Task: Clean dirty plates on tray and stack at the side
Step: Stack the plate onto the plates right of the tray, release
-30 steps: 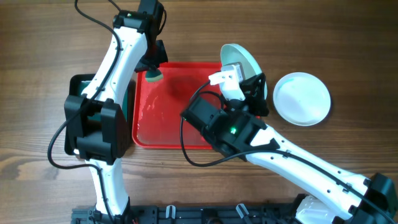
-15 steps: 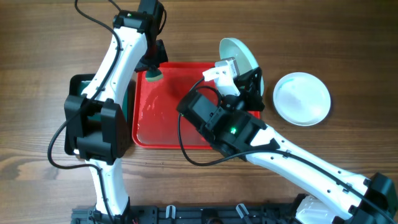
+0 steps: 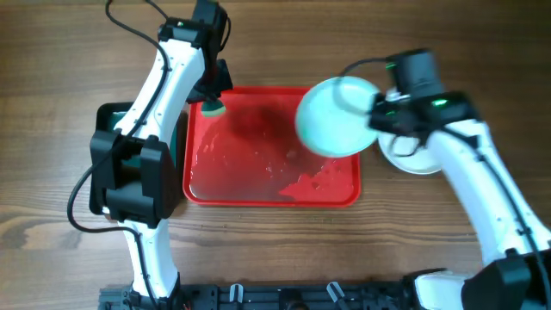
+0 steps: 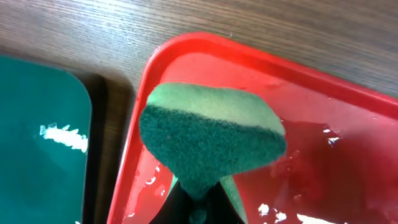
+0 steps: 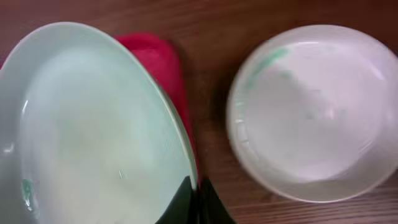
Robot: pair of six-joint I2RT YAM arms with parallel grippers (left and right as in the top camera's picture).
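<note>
The right claw [image 5: 194, 200] is pinching a pale cyan plate [image 5: 93, 124] by its rim, tilted above the red tray [image 3: 258, 202], apparently for stacking on the white plate [image 5: 311, 112] at its right; the left claw [image 4: 194, 208] is clamping a green sponge [image 4: 211, 134].

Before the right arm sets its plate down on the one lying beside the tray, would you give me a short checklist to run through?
1. Grip on the pale cyan plate: ok. The right end effector is pinched on its rim.
2. Pale cyan plate clean: cannot tell. A small teal fleck shows near its rim.
3. Landing spot: ok. The white plate lies flat on the table beside the red tray, with nothing on it.
4. White plate clean: not ok. A teal smear sits near its rim.
5. Left end effector out of the way: ok. It holds the sponge at the tray's opposite end.
</note>
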